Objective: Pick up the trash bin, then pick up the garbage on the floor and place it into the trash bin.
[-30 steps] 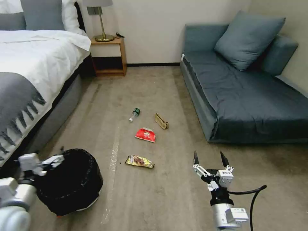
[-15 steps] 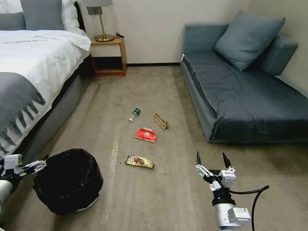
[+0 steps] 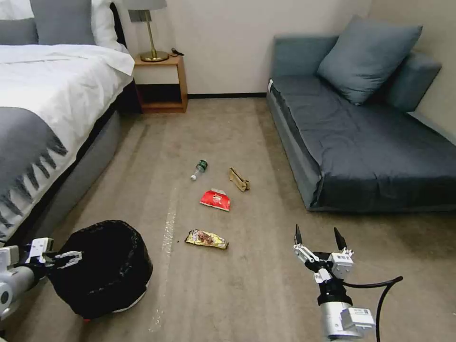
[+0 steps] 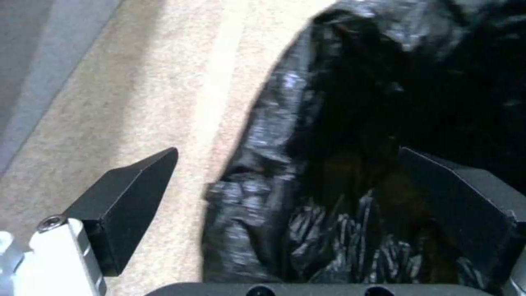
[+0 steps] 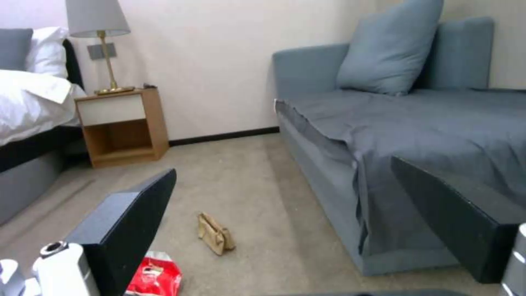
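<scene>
The left claw (image 3: pixel 66 259) is spread wide at the near rim of the trash bin (image 3: pixel 102 266), one finger outside the black liner and one inside. The right claw (image 3: pixel 318 237) hangs open above the floor (image 3: pixel 247 294), well apart from the bin. Beyond the bin lie the gold wrapper (image 3: pixel 206 239), red packet (image 3: pixel 215 199), paper bag (image 3: pixel 239 179) and bottle (image 3: pixel 199 169).

Crinkly, glossy black plastic lines the trash bin (image 3: pixel 102 266), whose rim sits between the matt black fingers (image 4: pixel 129 197) of the left end effector (image 3: pixel 66 259). Ahead of the right end effector (image 3: pixel 319 236), on matt, rough carpet floor (image 3: pixel 247 285), lie a shiny foil wrapper (image 3: pixel 206 239), a glossy red packet (image 3: pixel 215 199) and a creased paper bag (image 3: pixel 239 179).
</scene>
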Robot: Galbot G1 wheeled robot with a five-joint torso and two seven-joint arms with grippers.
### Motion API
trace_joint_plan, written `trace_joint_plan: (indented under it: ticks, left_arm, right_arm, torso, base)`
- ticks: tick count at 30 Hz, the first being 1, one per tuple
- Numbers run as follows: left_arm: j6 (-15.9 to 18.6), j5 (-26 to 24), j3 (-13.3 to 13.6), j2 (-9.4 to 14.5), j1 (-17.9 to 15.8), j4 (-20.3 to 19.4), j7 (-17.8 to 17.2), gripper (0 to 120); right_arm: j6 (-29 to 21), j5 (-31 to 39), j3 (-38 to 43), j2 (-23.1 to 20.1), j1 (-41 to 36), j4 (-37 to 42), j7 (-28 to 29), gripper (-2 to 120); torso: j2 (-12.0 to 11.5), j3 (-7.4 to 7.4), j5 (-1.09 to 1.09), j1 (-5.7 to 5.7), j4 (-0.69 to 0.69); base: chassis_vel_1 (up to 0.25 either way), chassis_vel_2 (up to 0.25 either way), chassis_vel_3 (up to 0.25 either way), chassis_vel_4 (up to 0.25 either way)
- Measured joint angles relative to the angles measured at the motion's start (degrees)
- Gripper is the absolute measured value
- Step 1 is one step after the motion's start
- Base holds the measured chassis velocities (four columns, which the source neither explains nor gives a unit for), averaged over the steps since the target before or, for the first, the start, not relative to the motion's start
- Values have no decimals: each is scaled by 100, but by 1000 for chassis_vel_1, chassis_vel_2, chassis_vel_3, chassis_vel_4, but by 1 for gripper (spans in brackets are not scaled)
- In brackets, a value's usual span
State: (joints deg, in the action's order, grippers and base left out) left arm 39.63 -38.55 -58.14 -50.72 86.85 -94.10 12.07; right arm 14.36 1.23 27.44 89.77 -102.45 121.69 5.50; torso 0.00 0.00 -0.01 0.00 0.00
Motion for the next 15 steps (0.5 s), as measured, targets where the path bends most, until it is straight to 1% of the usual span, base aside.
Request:
trace_joint_plan:
  ticks: [6,8,9,11,12,13,15]
  left_arm:
    - [42,-16,25,51,-137,194,-11,98]
    - [75,-70,55,48,-276,308,-19,90]
    - [75,-70,55,48,-276,308,-19,90]
    - [104,-102,69,42,-354,378,-59,78]
    - [104,-102,69,42,-354,378,-59,78]
    - [118,-112,70,42,-368,391,-67,75]
    - [149,-153,74,36,-389,406,-109,66]
  right_arm:
    - [-7,-1,-26,37,10,-9,8,100]
    - [-20,-8,-46,61,23,-4,10,100]
    - [-20,-8,-46,61,23,-4,10,100]
    - [-27,-12,-43,64,26,9,16,100]
    - [-27,-12,-43,64,26,9,16,100]
    - [-29,-12,-38,64,26,14,17,100]
    - [-31,-10,-25,61,26,17,19,100]
  torso:
    - [0,0,1,0,0]
    - [0,0,1,0,0]
    - [0,0,1,0,0]
    - [0,0,0,0,0]
    - [0,0,0,0,0]
    - [0,0,0,0,0]
    - [0,0,0,0,0]
  base:
    - [0,0,0,0]
    - [0,0,0,0]
    - [0,0,0,0]
    - [0,0,0,0]
    - [0,0,0,0]
    - [0,0,0,0]
    - [0,0,0,0]
